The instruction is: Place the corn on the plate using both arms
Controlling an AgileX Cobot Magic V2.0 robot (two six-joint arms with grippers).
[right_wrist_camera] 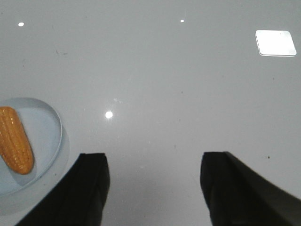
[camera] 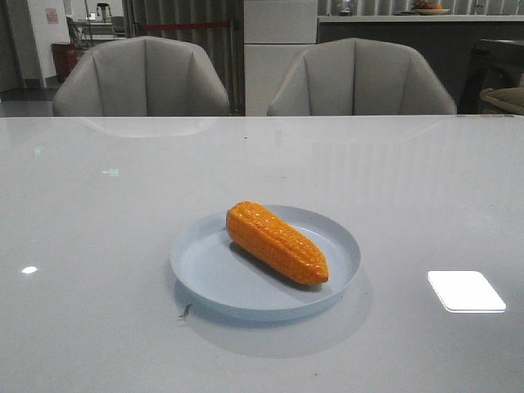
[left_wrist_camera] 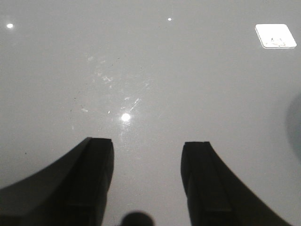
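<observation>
The orange corn (camera: 276, 242) lies flat on the pale blue plate (camera: 213, 274) in the middle of the table, its blunt tip toward the front right. Neither arm shows in the front view. In the right wrist view the corn (right_wrist_camera: 16, 140) and the plate (right_wrist_camera: 49, 136) sit off to one side, apart from my right gripper (right_wrist_camera: 154, 160), which is open and empty over bare table. My left gripper (left_wrist_camera: 147, 146) is open and empty over bare table; a blurred pale blue edge at that view's right border may be the plate (left_wrist_camera: 295, 125).
The glossy white table (camera: 98, 213) reflects a bright ceiling light (camera: 466, 291) at the front right. Two grey chairs (camera: 141, 78) stand behind the far edge. A tiny dark speck (camera: 186, 310) lies by the plate's front left rim.
</observation>
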